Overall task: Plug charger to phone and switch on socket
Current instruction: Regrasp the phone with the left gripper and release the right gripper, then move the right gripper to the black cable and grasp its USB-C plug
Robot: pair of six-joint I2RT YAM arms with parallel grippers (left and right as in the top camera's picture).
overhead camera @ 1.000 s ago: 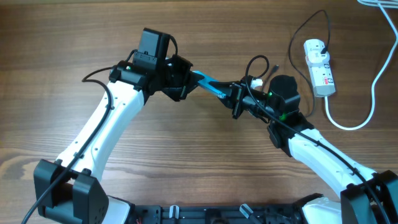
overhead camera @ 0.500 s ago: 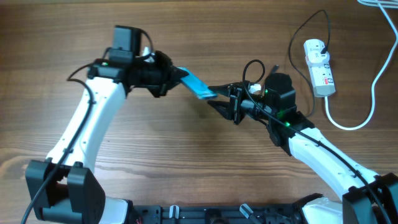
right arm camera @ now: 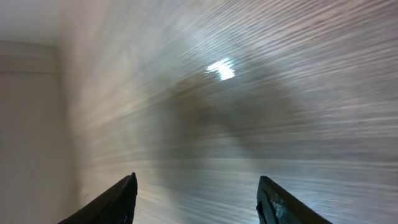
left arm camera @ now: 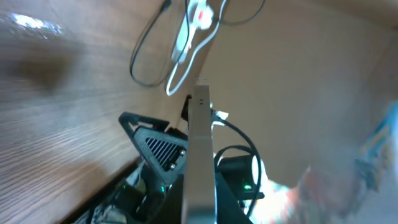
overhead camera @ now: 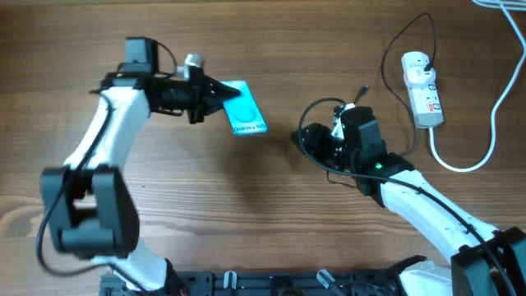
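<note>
Jutting out between the left fingers [overhead camera: 212,89], the phone [overhead camera: 245,117], screen up.

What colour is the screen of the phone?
The phone has a bright cyan screen with small dark text; the overhead view shows it best.

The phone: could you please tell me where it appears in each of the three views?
Overhead: the phone is left of centre in the upper half, screen up, at the tips of the left gripper.
Left wrist: the phone shows edge-on, a grey upright slab at bottom centre.
Right wrist: not in it.
Shared landmark: the wooden table.
</note>
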